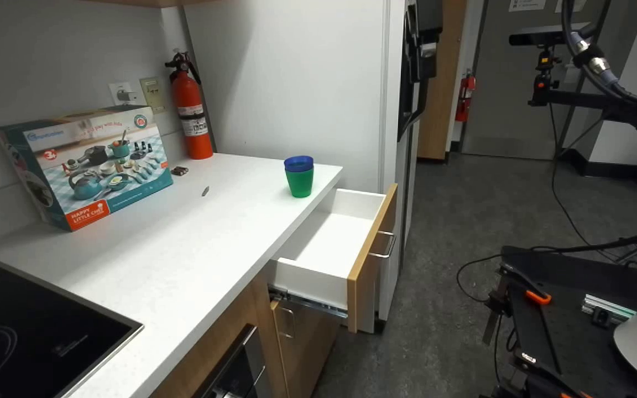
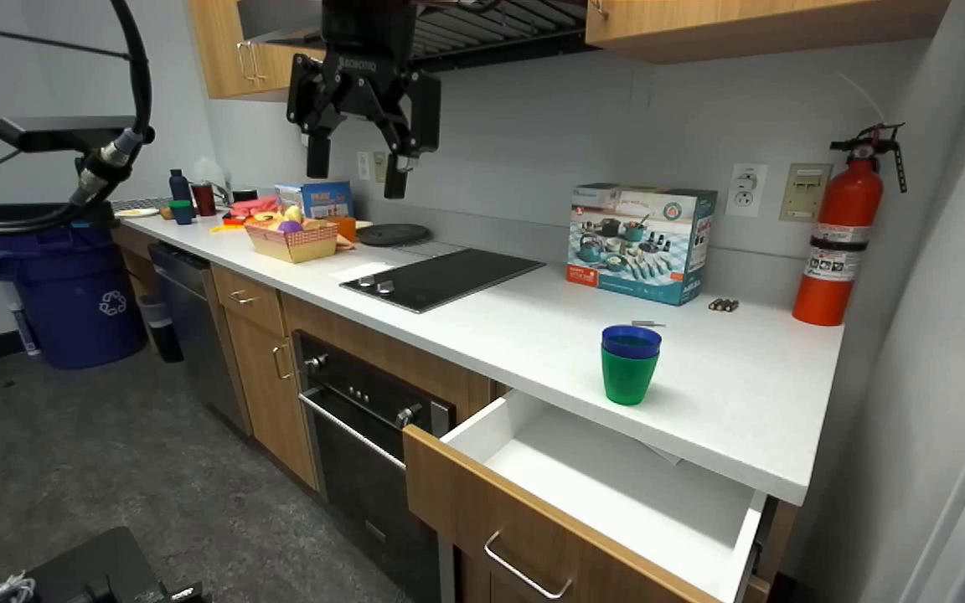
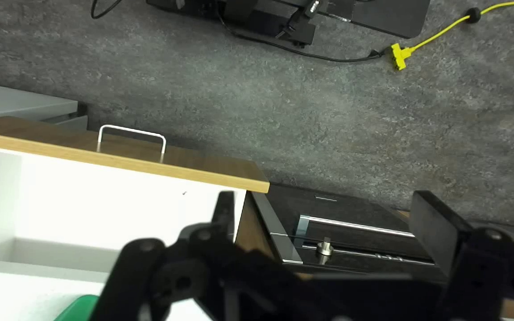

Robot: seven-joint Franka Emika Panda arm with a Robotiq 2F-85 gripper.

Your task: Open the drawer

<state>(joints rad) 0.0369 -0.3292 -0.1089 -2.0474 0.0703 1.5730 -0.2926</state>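
One drawer (image 2: 616, 469), with one handle (image 3: 132, 130), stands pulled out beneath the end of the worktop (image 2: 742, 402). Up there, one blue cup (image 2: 632, 343) nests in one green cup (image 2: 627, 378) near the edge, with one printed box (image 2: 637, 243) and one red fire extinguisher (image 2: 836, 251) farther back. One pincer (image 2: 357, 167) hangs in the air, its two fingers (image 2: 396, 181) spread wide apart, holding nothing.

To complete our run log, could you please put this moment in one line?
drawer: pulled out | gripper: open, holding nothing, apart from handle | blue cup: nested in green cup on countertop | task: not done yet
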